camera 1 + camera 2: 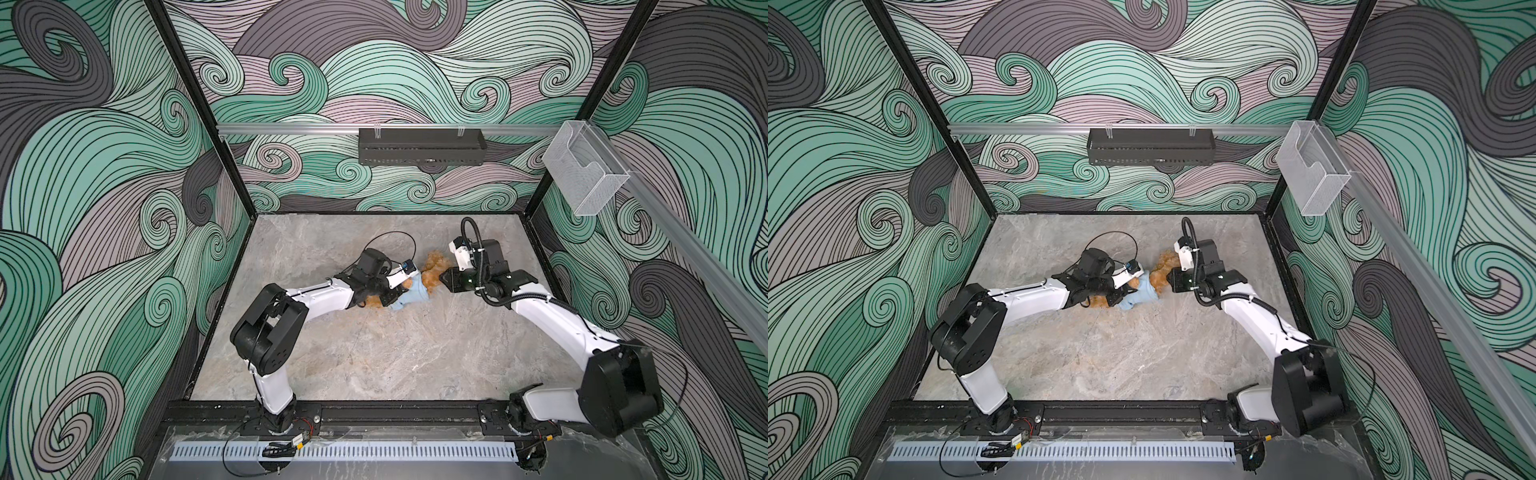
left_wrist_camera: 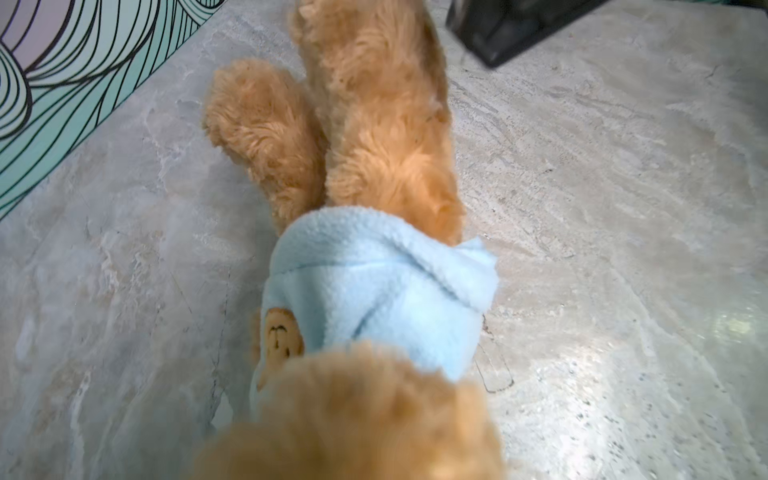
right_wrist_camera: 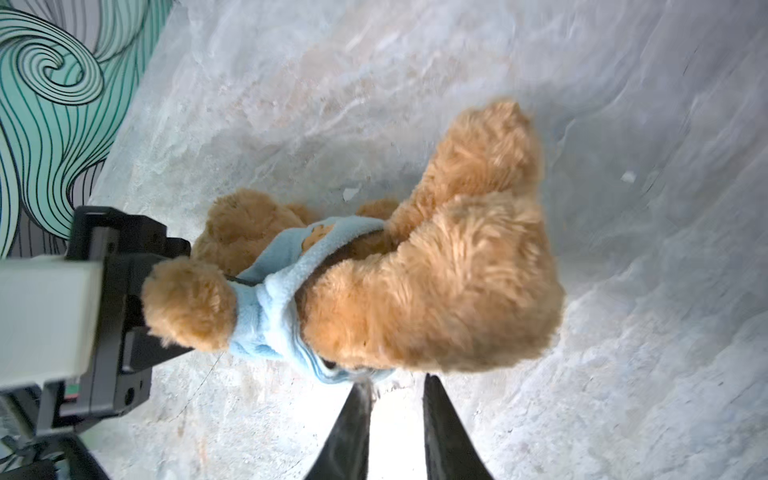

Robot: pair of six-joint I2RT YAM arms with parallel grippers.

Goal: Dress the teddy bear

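- Teddy bear (image 1: 435, 272) lies on the table (image 1: 374, 365), centre toward the far edge, in both top views, wearing a light-blue hoodie (image 1: 415, 296); left gripper (image 1: 390, 298) at its sleeved arm, grip unclear.
- Left wrist: legs bare below the hoodie.
- Right wrist: paw (image 3: 189, 303) pokes out of the hoodie; right gripper (image 3: 395, 384) spread, empty. Likely only straightening remains.

The tabletop (image 1: 374, 365) (image 1: 1100, 357) is a grey, marbled, stone-look slab. Only one thing lies on it: a golden-brown teddy bear (image 1: 434, 274) (image 1: 1160, 274), in the far half and about midway between the left and right edges. The bear lies stretched out, with its legs toward the far right corner and its head toward the left edge. A light-blue fleece hooded garment (image 1: 413, 295) (image 2: 374, 291) covers its torso.
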